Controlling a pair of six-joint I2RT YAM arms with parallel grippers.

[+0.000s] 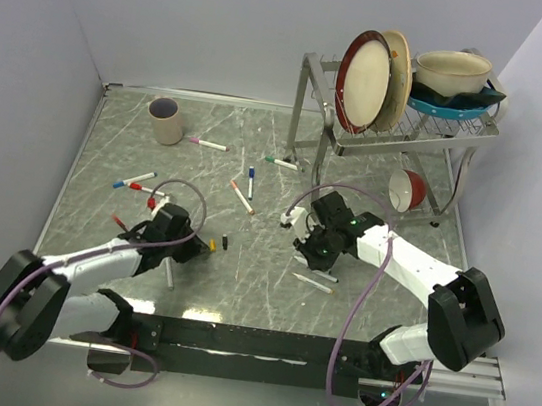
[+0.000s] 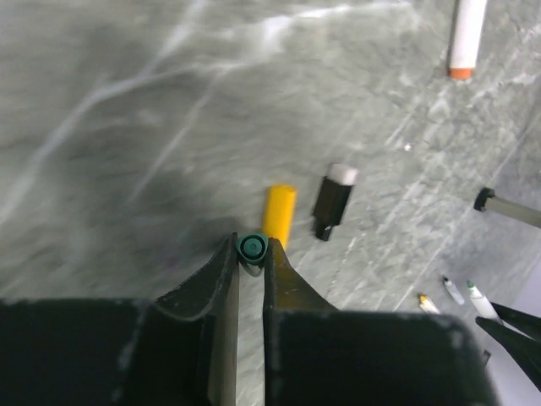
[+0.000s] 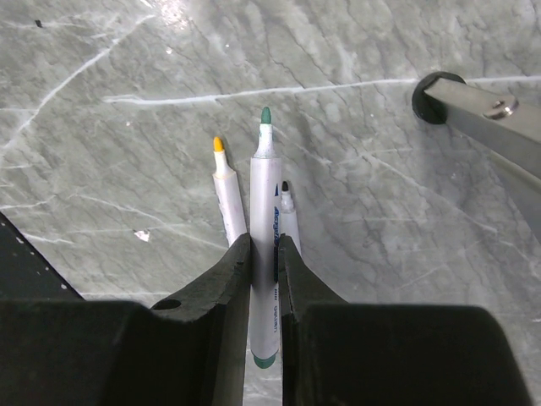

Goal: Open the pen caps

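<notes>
Left pincer [image 2: 251, 250] tip-nips the green cap [image 2: 252, 245], right pincer [image 3: 265, 247] clamps the pen [image 3: 265, 186]; we fear that shallow nip letting go.

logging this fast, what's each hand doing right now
Left hand: closed on a green pen cap.
Right hand: closed on an uncapped green pen.

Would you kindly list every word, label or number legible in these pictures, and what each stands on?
Blue lettering along the white plastic barrel of the green-tipped marker pen, gripped by the right end effector: too blurred and partly hidden to read.
No other text can be read in any view.
</notes>
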